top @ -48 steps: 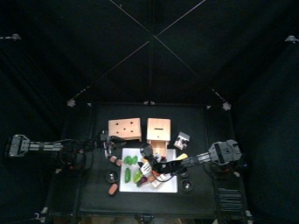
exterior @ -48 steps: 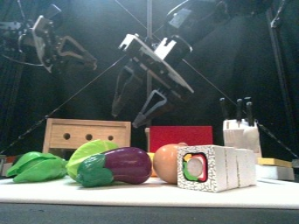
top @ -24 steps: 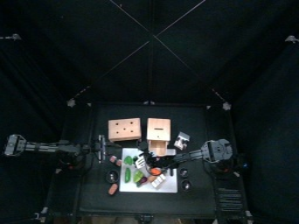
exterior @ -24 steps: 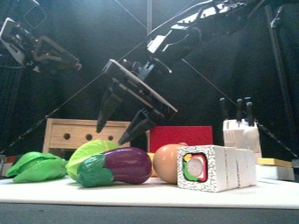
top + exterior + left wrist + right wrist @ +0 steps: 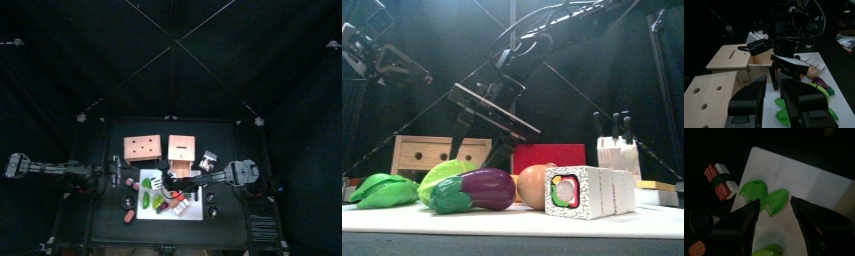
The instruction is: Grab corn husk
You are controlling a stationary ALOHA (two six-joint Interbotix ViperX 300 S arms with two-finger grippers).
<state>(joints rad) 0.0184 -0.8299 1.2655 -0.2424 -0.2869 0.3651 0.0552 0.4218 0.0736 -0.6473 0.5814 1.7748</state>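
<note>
Husk pieces: two green corn husk leaves [image 5: 776,200] lie side by side on the white board [image 5: 811,178], near its edge. From the front they sit at the far left of the row of props, the nearer leaf next to the cabbage.

Change over the last second: the right end effector [image 5: 774,212] has shifted a little and come down, staying near mid-table. It now hangs over the leaves. Its wrist camera looks down at a slant, and one leaf lies between the two fingers. The fingers are spread wide and hold nothing. Their spread looks the same as a second ago.

Meaning for the task: I judge the approach nearly finished and the grasp not yet begun. The end effector appears lined up with the leaf nearer the board's middle. What remains is a descent to the board and a close. I cannot tell from these views how much height is left.

Risk: the second leaf lies just beside the first, and the sushi block [image 5: 721,180] is near, so a wide close may drag a neighbour.

The left end effector [image 5: 773,86] is raised at the left, apart from the props. It is open and holds nothing.
</note>
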